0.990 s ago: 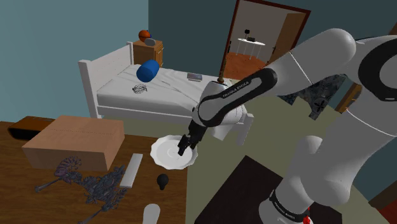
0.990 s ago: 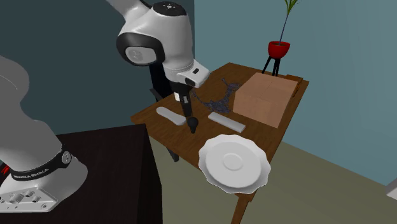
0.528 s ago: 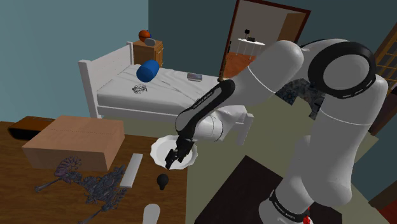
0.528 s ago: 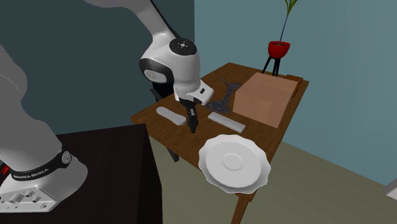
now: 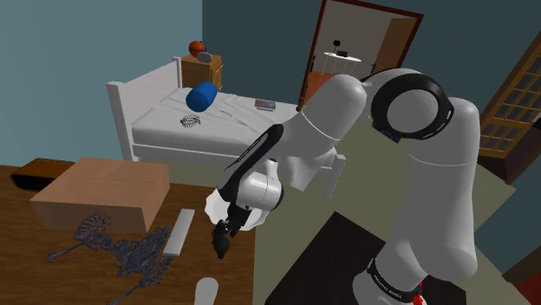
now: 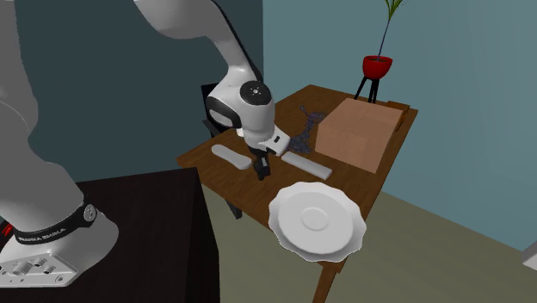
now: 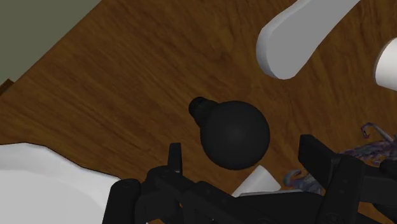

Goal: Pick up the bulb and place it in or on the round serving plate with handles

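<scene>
The black bulb [image 7: 232,132] lies on the wooden tabletop [image 7: 114,89] near the white round plate [image 6: 317,222], and the pincer [image 7: 242,146] hangs over it with jaws wide apart and holding nothing, so the grasp, the lift and the placing are all not yet done

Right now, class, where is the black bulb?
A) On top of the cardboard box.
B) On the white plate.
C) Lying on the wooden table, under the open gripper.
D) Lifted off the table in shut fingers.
C: in the wrist view the black bulb rests on the wooden table, and the gripper stands open on either side of it without touching it.
</scene>
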